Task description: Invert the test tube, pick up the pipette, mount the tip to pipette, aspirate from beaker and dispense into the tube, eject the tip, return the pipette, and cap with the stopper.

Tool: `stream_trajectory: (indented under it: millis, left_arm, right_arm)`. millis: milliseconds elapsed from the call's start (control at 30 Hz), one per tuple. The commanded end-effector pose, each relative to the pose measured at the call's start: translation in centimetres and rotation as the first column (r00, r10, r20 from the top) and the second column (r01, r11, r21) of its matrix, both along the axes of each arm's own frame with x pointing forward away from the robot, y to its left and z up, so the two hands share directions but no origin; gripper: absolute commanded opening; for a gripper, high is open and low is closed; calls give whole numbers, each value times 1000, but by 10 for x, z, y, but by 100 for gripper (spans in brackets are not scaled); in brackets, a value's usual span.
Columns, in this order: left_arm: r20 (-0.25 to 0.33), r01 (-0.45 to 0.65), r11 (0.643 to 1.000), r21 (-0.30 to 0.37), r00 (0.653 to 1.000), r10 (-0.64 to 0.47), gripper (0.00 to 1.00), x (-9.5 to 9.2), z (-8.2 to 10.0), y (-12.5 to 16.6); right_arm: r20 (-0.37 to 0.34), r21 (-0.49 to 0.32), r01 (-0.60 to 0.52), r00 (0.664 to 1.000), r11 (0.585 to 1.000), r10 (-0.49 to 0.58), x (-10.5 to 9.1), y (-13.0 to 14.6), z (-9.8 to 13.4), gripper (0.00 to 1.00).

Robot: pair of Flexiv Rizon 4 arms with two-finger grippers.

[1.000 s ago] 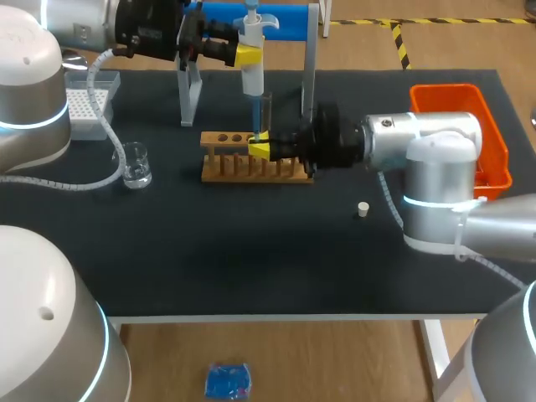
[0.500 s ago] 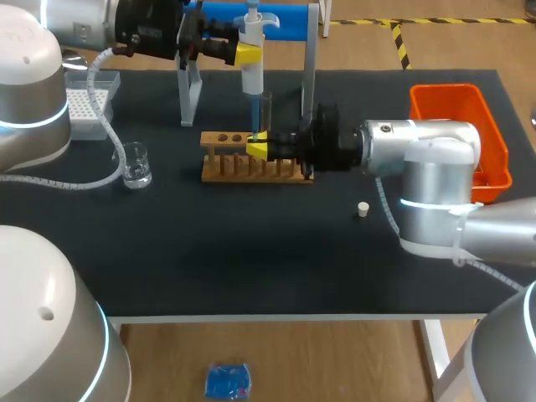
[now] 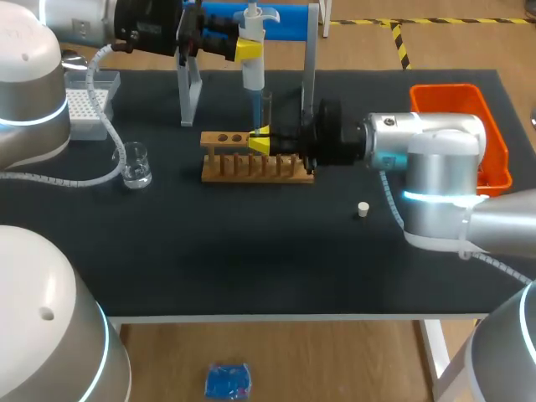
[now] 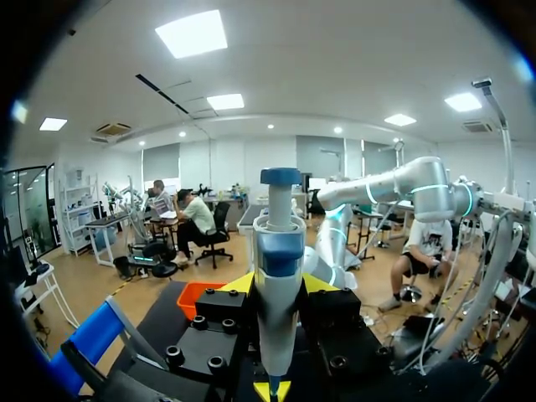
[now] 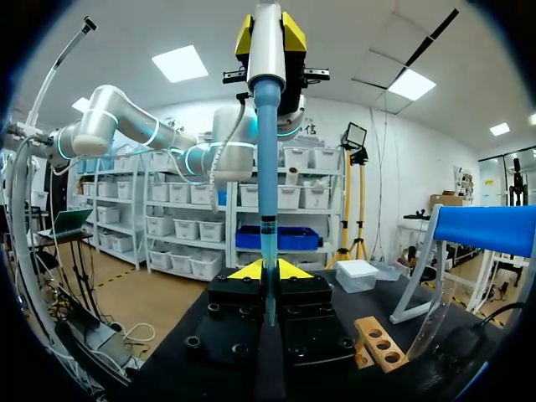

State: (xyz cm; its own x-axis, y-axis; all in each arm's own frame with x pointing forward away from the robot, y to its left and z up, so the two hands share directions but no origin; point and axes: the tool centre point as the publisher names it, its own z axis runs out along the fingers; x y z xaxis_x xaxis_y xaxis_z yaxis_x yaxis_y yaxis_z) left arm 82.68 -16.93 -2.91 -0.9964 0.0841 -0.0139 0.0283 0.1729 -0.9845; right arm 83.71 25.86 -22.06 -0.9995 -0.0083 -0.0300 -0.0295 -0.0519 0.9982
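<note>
My left gripper (image 3: 248, 50) comes in from the back left, shut on the white pipette (image 3: 253, 71), which hangs upright with its blue tip (image 3: 255, 113) pointing down. In the left wrist view the pipette (image 4: 279, 276) stands between the yellow fingertips (image 4: 241, 283). My right gripper (image 3: 260, 142) is shut on the blue pipette tip (image 3: 267, 109), upright just above the wooden rack (image 3: 255, 166). In the right wrist view the blue tip (image 5: 268, 167) reaches down between my right gripper's (image 5: 268, 270) fingers. The beaker (image 3: 136, 165) stands left of the rack. The stopper (image 3: 363, 209) lies on the mat to the right.
A white tip box (image 3: 84, 102) sits at the back left. The pipette stand (image 3: 308, 67) with its blue top bar rises behind the rack. An orange bin (image 3: 494, 159) stands at the right edge. The black mat (image 3: 251, 251) stretches toward the front.
The pipette in my left gripper has risen slightly. My right gripper with the tip has stayed nearly in place over the rack.
</note>
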Motion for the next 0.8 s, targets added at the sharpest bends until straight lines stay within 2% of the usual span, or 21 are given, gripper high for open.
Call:
stream_trajectory:
  millis: [33, 133, 167, 200, 233, 633, 800]
  left_arm:
    - [-1, -1, 1000, 3, 1000, 1, 0, -1, -11, 0]
    - [-1, -1, 1000, 3, 1000, 1, 0, -1, -11, 0]
    - [-1, -1, 1000, 3, 1000, 1, 0, -1, -11, 0]
    - [-1, -1, 1000, 3, 1000, 1, 0, -1, -11, 0]
    - [-1, -1, 1000, 3, 1000, 1, 0, -1, -11, 0]
    - [-1, -1, 1000, 3, 1000, 1, 0, -1, -11, 0]
    - [-1, -1, 1000, 3, 1000, 1, 0, -1, -11, 0]
  right_arm:
    - [5, -2, 1, 1000, 1000, -1, -1, -4, 19, 0]
    - [11, -10, 4, 1000, 1000, -4, -1, -5, 19, 0]
    - [12, -16, 5, 1000, 1000, -5, -1, -5, 19, 25]
    - [12, -17, 6, 1000, 1000, -5, -1, -5, 19, 55]
    - [10, -18, 10, 1000, 1000, -10, -1, -5, 19, 100]
    - [-8, -53, -9, 1000, 999, 9, -3, -15, 19, 100]
    - [-21, -118, -28, 999, 993, 25, -3, -29, 11, 100]
